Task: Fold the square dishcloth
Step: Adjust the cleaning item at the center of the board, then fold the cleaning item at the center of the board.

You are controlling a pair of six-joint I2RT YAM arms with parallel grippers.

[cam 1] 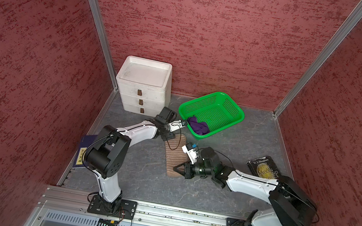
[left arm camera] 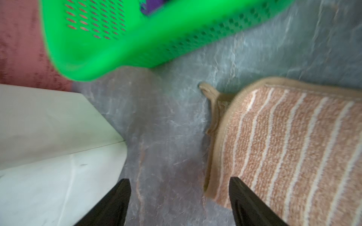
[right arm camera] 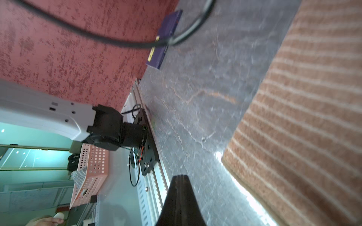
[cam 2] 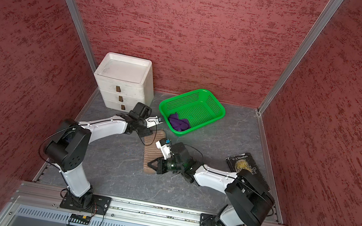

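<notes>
The dishcloth is brown with thin pale stripes and lies on the grey table as a long, narrow folded strip. Its rounded far corner with a hanging loop shows in the left wrist view. My left gripper hangs open just above that far end, one finger over the cloth's edge and one over bare table, holding nothing. My right gripper is shut and empty, low over the table at the cloth's near end, its tip beside the cloth's edge.
A green perforated basket with a purple cloth in it stands just behind the dishcloth. A white drawer unit is at the back left. A black book lies on the right. A blue book lies by the left wall.
</notes>
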